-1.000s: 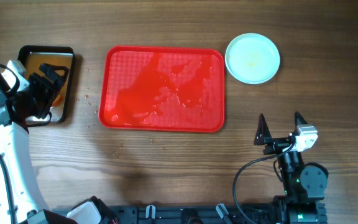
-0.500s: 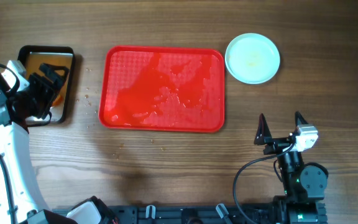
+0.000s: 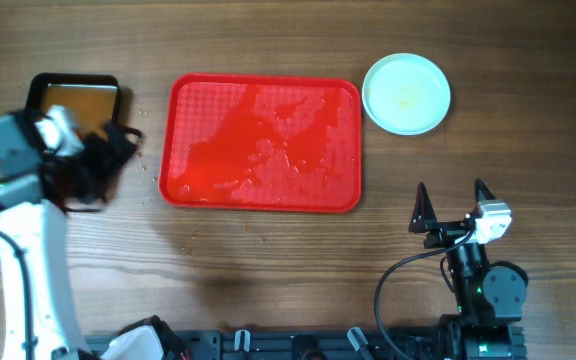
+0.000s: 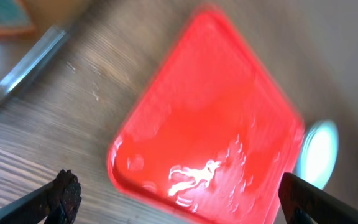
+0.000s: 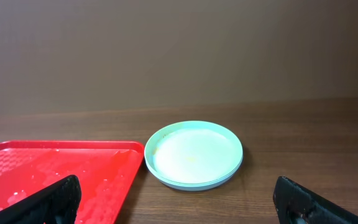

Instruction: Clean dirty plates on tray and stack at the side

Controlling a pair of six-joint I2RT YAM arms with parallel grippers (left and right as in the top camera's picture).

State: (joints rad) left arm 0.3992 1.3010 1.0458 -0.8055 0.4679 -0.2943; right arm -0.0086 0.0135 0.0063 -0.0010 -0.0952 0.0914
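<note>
From above, the red tray (image 3: 268, 145), a large rectangular plastic one with rounded corners and a textured floor, lies in the middle of the wooden table (image 3: 268, 280). Nothing stands on it, and glossy wet-looking patches shine across it. The plates (image 3: 406, 93), round, shallow and white with a faint blue tinge, sit stacked on the wood just off the tray's upper right corner, right up against its rim. The top one has a pale yellowish mark near its middle. To the left is the black tray (image 3: 73, 100), a smaller rectangular one holding brownish liquid, with a few crumbs on the wood between it and the red tray. The left gripper (image 3: 113, 148) is a dark blur on its white arm, mostly over the right part of the black tray. The right gripper (image 3: 451, 195) is parked well below the plates, its two pointed fingers spread wide with bare wood between them.

The left wrist camera gives a smeared, tilted picture. The left gripper (image 4: 179, 190) has its fingers at the two bottom corners, as far apart as can be, holding nothing. The red tray (image 4: 210, 118) fills the space between them, the plates (image 4: 319, 152) show beyond its far corner, and the black tray (image 4: 30, 56) shows only an edge at upper left.

From the right wrist camera, the right gripper (image 5: 178, 186) is likewise wide open and empty. The plates (image 5: 194, 154) sit straight ahead, just beside the corner of the red tray (image 5: 55, 165).
</note>
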